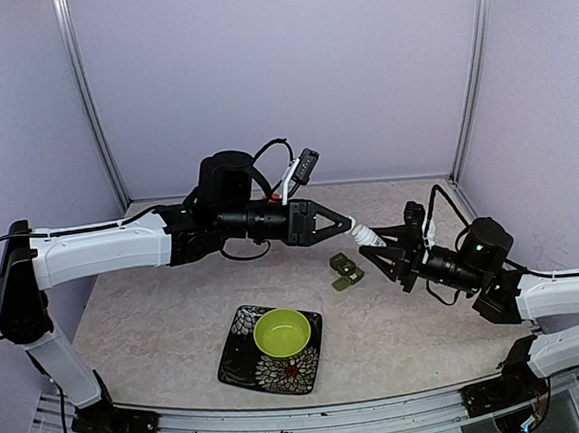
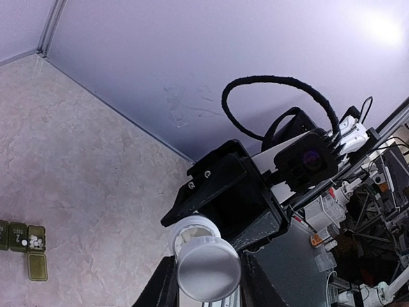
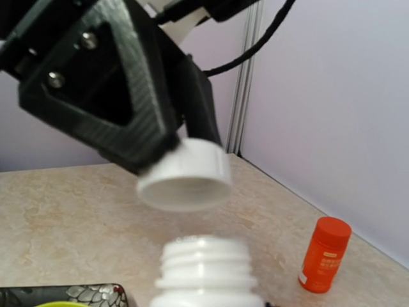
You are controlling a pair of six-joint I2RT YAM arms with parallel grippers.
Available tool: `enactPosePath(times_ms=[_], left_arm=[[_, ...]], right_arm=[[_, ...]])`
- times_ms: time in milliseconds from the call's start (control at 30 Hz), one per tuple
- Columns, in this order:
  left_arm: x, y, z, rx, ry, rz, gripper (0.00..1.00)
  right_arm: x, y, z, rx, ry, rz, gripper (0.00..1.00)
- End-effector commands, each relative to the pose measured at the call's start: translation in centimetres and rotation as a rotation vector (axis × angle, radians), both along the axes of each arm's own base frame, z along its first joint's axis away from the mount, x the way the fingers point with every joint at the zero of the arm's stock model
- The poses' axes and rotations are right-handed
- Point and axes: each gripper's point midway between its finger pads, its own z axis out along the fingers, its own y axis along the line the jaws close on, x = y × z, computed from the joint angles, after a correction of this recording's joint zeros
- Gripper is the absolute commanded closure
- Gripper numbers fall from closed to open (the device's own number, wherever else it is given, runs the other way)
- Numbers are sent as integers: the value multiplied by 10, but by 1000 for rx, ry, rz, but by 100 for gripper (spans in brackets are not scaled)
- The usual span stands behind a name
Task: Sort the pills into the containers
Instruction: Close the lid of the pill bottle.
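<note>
Clamping a white cap between the fingers of the left gripper, high over the table, with the cap's open side facing a white bottle and hanging just off its threaded neck, a narrow gap showing between the two. Gripping that white bottle in the right gripper, fingers closing on its body, though mostly hidden under the bottle in the right wrist view and appearing only as black shapes around the neck in the left wrist view. Pointing the two grippers at each other, nearly tip to tip, above the middle of the table. Resting flat on the table below that meeting point: the dark green pillbox, touching neither gripper, with one end lid lying flipped open and a few small white pills sitting in that uncovered compartment; lids of the other compartments too small to judge. Sitting nearer the arm bases, close to the pillbox but apart from it: a lime-green bowl standing on a dark patterned plate. Standing upright with its cap on, near the wall: an orange bottle, well apart from both grippers.
</note>
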Motion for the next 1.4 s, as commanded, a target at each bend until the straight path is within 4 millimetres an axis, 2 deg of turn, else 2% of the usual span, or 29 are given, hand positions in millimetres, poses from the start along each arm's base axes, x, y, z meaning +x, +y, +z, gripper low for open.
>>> enactPosePath(times_ms=[0, 667, 1367], left_arm=[[-10, -7, 28, -74, -18, -45, 72], [-3, -15, 11, -8, -29, -7, 72], [-14, -25, -1, -4, 16, -68, 72]], right_arm=[[-1, 4, 17, 26, -39, -1, 100], [-9, 5, 35, 47, -71, 19, 100], [-12, 9, 35, 34, -89, 13, 100]])
